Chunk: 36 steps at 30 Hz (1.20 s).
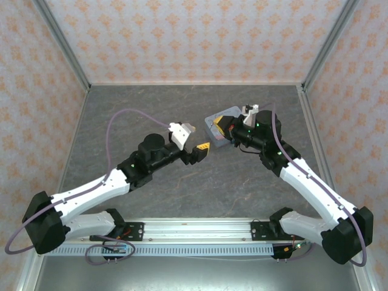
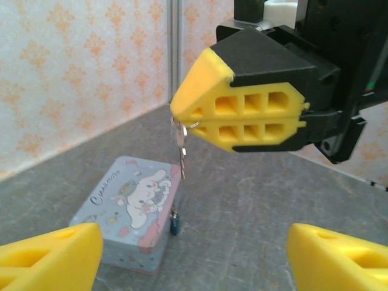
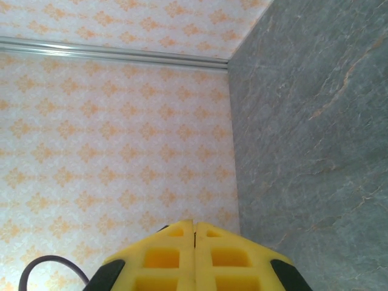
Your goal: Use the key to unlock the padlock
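My left gripper (image 2: 194, 242) is nearest. Its yellow fingers (image 2: 51, 254) stand well apart with nothing between them, high over the table (image 2: 260, 200) on the near side of the tin (image 2: 130, 206). In the top view it sits just left of the tin and apart from it.

Beyond that is my right gripper (image 2: 185, 115), raised above the tin on its padlock side. Its two fingers are pressed flat together, with no gap along the seam in the right wrist view. They are clamped on the ring of the key (image 2: 182, 148), which hangs straight down from the tips. The key's end is above the padlock (image 2: 174, 223) and not in it. I cannot tell whether the key brushes the tin's upper edge.

The padlock is a tiny dark teal thing hanging against the tin's side wall about halfway along it, low near the table.

The tin lies flat on the table, lid up, with the cartoon dog on top. Behind the tin stands the patterned wall (image 2: 79, 79).
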### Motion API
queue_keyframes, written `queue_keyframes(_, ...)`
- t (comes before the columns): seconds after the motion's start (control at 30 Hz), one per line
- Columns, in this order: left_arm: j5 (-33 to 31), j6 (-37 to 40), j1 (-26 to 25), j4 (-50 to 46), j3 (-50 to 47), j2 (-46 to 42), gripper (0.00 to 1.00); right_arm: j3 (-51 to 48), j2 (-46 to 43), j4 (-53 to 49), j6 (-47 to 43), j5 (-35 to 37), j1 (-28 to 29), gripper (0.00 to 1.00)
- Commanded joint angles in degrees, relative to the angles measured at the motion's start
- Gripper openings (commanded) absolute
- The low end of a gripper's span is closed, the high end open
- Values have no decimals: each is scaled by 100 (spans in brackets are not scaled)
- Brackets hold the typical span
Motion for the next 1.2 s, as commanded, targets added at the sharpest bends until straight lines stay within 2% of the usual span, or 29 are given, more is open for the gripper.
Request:
queue_keyframes(0.0,-163,581,-46,-86,404,176,72,5,-230,275,138,-171,41,0)
queue_keyframes(0.2,-293,798,-87,-378,714,501,61,-153,-339,288,194,-180,50,0)
queue_keyframes(0.5,-143,791,-92,-490,1070,829,44,-210,-347,335,220,-267,63,0)
queue_keyframes(0.77,-488,859,-86,-506,1187,954,12,-303,-364,333,212,-313,64,0)
queue_keyframes(0.9,-554,1049,-90,-610,1191,911,0,-371,-403,323,144,-312,61,0)
queue_keyframes(1.03,-591,1413,-88,-769,1128,769,0,-340,-511,58,-162,-257,60,13)
queue_keyframes(1.17,-727,2062,-110,-935,990,517,0,-335,-833,-403,-651,108,-31,29)
